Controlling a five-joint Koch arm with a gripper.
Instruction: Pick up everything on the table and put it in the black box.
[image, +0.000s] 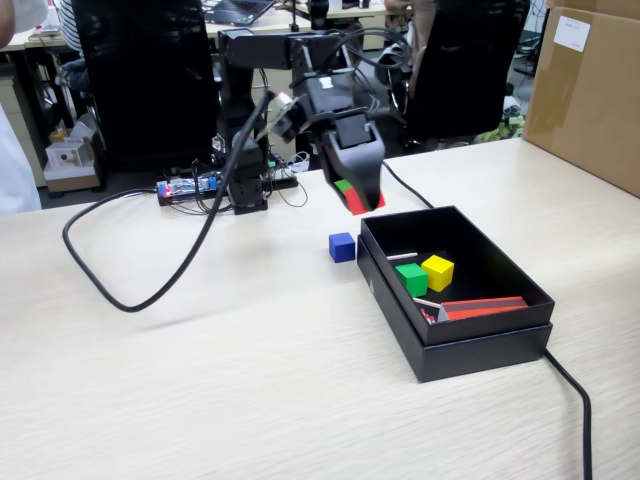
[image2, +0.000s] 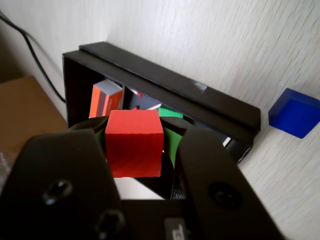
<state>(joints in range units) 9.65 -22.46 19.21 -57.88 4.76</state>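
Note:
My gripper (image: 358, 200) hangs above the table just off the far left corner of the black box (image: 470, 350), shut on a red cube (image: 367, 204). The wrist view shows the red cube (image2: 135, 142) clamped between my gripper's (image2: 140, 132) green-lined jaws, with the black box (image2: 175, 82) beyond it. A blue cube (image: 342, 247) (image2: 295, 112) lies on the table beside the box's left wall. Inside the box are a green cube (image: 411, 278), a yellow cube (image: 437, 272) and an orange-and-grey pack (image: 485, 307) (image2: 102, 97).
A big brown carton (image: 590, 90) stands at the back right of the table. A black cable (image: 120, 290) loops over the left side, and another cable (image: 572, 395) runs off the front right. The arm's base (image: 245, 150) stands behind.

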